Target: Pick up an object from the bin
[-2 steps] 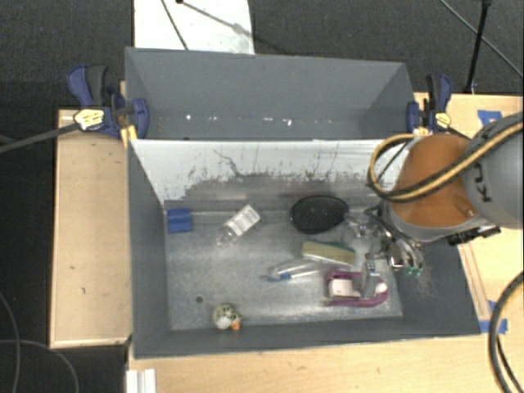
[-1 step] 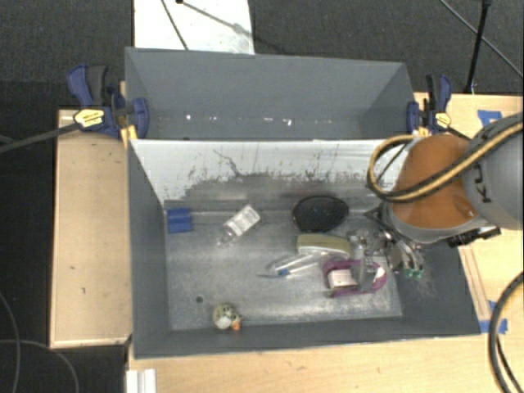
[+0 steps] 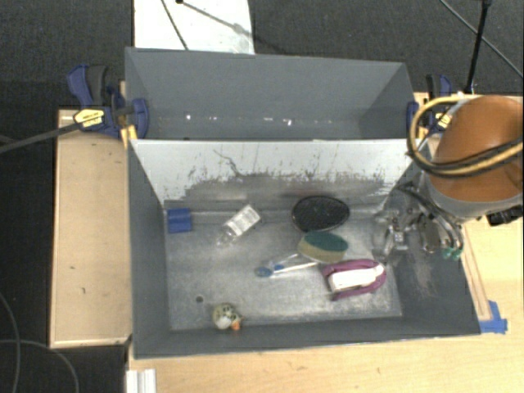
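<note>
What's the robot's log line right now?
arm: in from right | gripper: right side of grey metal bin | nearest: purple-and-white plastic object | pick: not done

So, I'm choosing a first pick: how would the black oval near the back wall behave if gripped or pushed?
The black oval lies flat and low, so it probably offers little to grip from above. It looks smooth and rigid, so a push would likely slide it, not roll it.
</note>
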